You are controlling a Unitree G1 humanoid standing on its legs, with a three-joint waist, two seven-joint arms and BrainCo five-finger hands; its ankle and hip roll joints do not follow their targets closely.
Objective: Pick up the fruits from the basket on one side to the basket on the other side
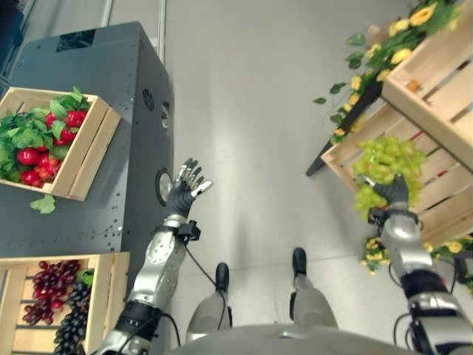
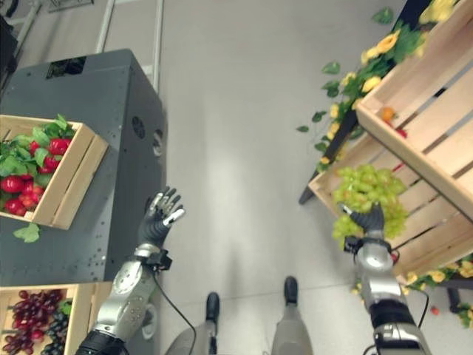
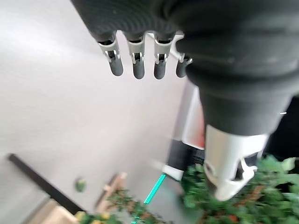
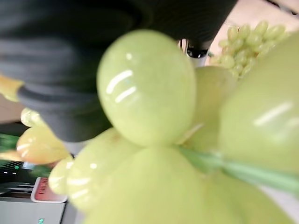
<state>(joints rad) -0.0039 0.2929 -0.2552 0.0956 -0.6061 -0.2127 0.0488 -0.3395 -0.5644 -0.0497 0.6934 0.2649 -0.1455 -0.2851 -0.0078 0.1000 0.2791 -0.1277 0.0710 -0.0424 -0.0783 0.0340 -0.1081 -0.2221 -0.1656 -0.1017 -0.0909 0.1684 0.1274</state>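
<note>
Fingers [image 1: 194, 176] of the left hand [image 1: 182, 194] are spread straight and hold nothing in the left eye view — the hand is raised over the grey floor [image 1: 251, 111], just beside the right edge of a dark grey cabinet [image 1: 89, 148]. On the cabinet's top, at its left edge, sits a wooden crate [image 1: 85, 159] of red fruit and green leaves; a second wooden crate with dark grapes [image 1: 55, 296] sits at the lower left corner. On the robot's right, the right hand [image 1: 392, 194] is buried in a bunch of green grapes [image 1: 384, 159] over the lower slatted crate [image 1: 436, 196] of a wooden shelf stand; I cannot tell how its fingers stand. An upper crate [image 1: 436, 81] hangs above it, trimmed with yellow flowers [image 1: 403, 33] and leaves.

From the right eye view the same layout holds: the green grapes are held over the front edge of the lower crate, in the right hand, and a small orange fruit [image 2: 386, 114] rests in the upper crate's near corner.

Along the left wrist view, the left hand's fingers run out straight in a row with bare floor past them, and blurred green leaves [image 3: 261, 186] beyond the thumb.

Up close in the right wrist view, green grapes press against the hand's dark cover [image 4: 60, 60] — more grapes [image 4: 245, 44] lie further off in the crate.
</note>
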